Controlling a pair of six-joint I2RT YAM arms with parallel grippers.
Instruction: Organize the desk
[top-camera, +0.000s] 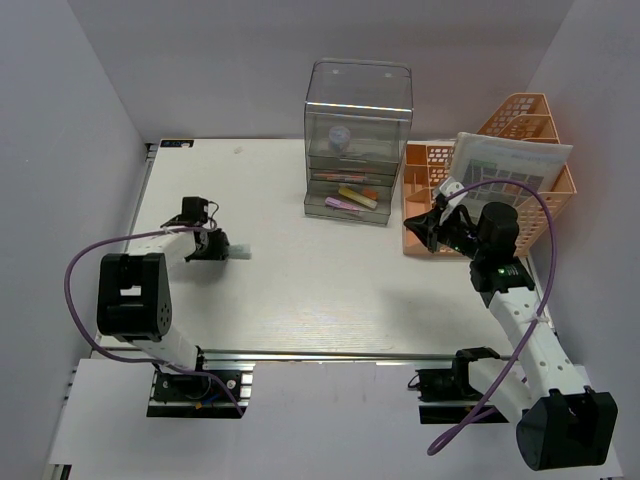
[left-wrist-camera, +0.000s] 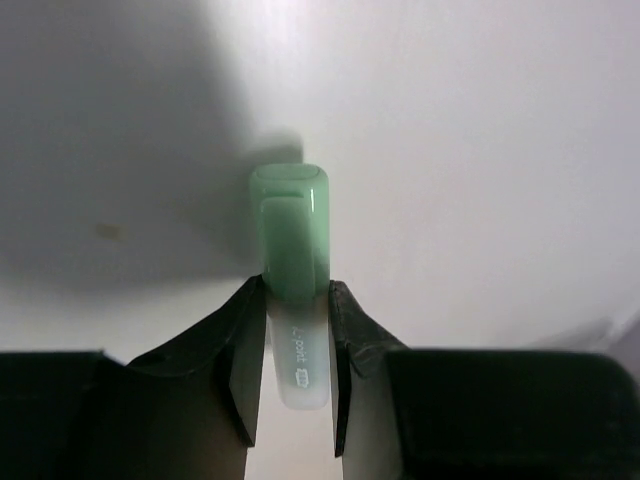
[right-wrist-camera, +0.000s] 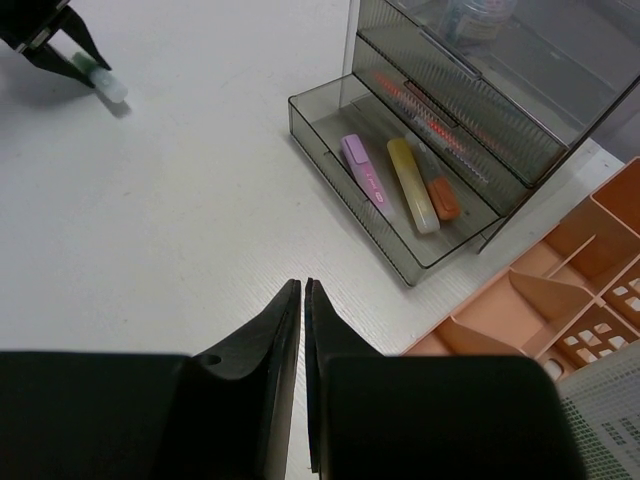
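Nearest me, the metal rail (top-camera: 330, 355) ran along the front edge of the white bench (top-camera: 320, 300), w/ both arm bases bolted just below it. The bench took up the whole middle of the top view.

Left of ctr, the left pincer (top-camera: 207, 246) sat low over the bench, clenched on a green highlighter (top-camera: 238, 252). On its wrist cam both fingers (left-wrist-camera: 240, 350) pressed the whitish barrel just behind the pale green cap. The cap end stuck out past the tips, and small print ran back btwn the fingers. I couldn't tell whether the pen touched the bench; only its shadow showed.

On the right, the right pincer (top-camera: 425, 228) hung by the near corner of the orange mesh rack (top-camera: 520, 125), clenched on nothing. Its wrist cam showed the fingers almost together, w/ just a thin slit btwn them and bare bench beyond.

Farther back, the clear drawer box (top-camera: 358, 110) stood at rear ctr, w/ its btm drawer (right-wrist-camera: 325, 118) pulled out. In it lay a pink highlighter (right-wrist-camera: 362, 178), a yellow highlighter (right-wrist-camera: 412, 185) and a short orange item (right-wrist-camera: 445, 198), side by side. The drawer above held sth reddish, too blurred to name.

The rack stood just beside the box on its right; I couldn't tell if they touched. A grid-printed sheet (top-camera: 510, 170) leaned across the rack.
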